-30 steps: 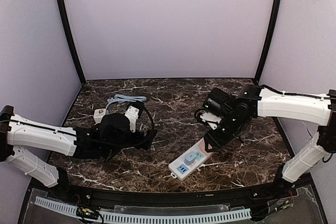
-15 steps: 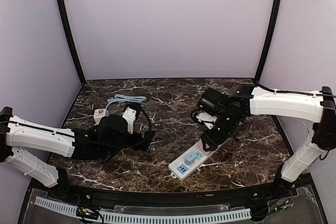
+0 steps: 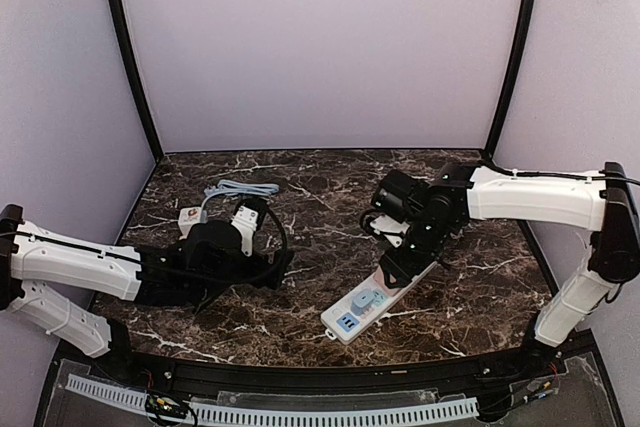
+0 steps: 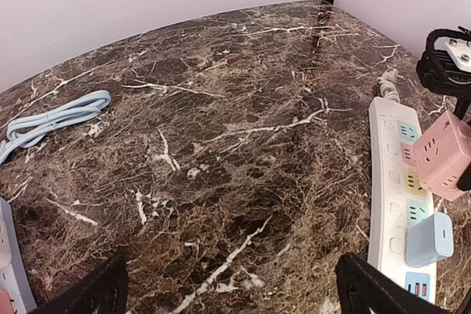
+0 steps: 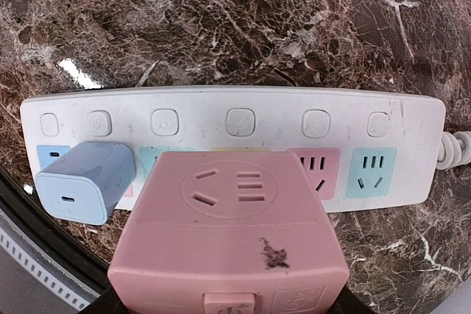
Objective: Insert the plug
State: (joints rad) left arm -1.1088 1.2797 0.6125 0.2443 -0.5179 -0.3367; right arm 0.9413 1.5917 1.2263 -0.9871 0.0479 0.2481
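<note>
— One pink cube plug is shown; where is it found?
— It is clamped between the fingers of the right gripper and held over the middle sockets of the white power strip, tilted a little in the left wrist view. Whether its prongs touch the strip cannot be made out, as the underside is hidden.
— How is it made?
— A smooth matte plastic block with rounded edges is seen. A socket pattern of slots is set in a shallow circle on its top face, and a small dark smudge is marked beside it.
— And the strip?
— It is long, flat and glossy, with a row of rounded square buttons above pastel socket panels. A pale blue charger, boxy with soft corners, is plugged in near one end.
— What is noted further out?
— The strip is laid on a dark brown marble table veined in white. The left gripper is held above the table with its fingers spread wide and nothing between them. A light-blue cable is looped at the far left.
</note>
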